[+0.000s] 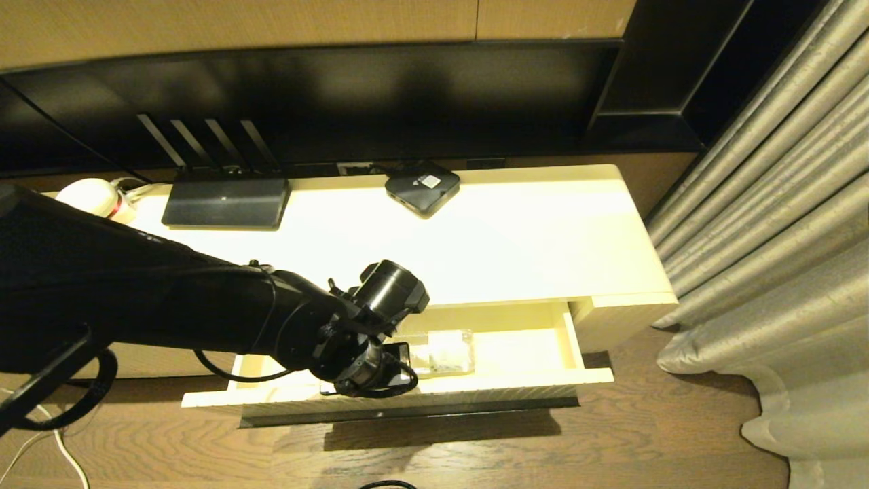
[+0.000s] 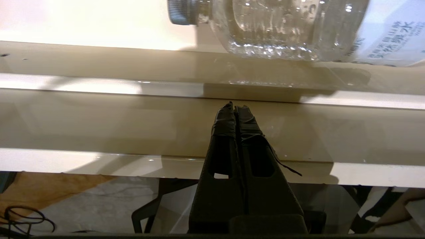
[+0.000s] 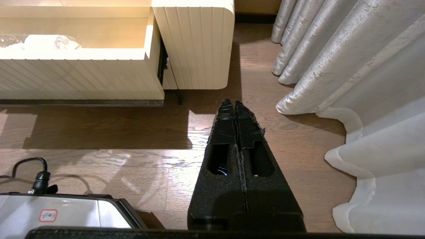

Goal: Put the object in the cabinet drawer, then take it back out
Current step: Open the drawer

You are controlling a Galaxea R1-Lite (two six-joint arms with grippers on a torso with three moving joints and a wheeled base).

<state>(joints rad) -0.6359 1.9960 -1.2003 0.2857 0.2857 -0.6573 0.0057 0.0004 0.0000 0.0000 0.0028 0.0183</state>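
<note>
The object, a clear water bottle (image 1: 448,351) with a white label, lies on its side inside the open cabinet drawer (image 1: 574,339). In the left wrist view the bottle (image 2: 282,30) rests on the drawer floor with its ribbed cap pointing sideways. My left gripper (image 2: 235,107) is shut and empty. It is hooked behind the drawer's front wall (image 2: 99,126), short of the bottle and apart from it. In the head view the left gripper (image 1: 402,372) sits just beside the bottle's cap end. My right gripper (image 3: 235,102) is shut and parked low over the wooden floor.
On the cabinet top stand a black router (image 1: 225,202) and a black square box (image 1: 422,188). Grey curtains (image 1: 781,238) hang right of the cabinet. The drawer's ribbed front (image 3: 73,78) juts out over the floor. The robot base (image 3: 66,212) and a cable lie near the right arm.
</note>
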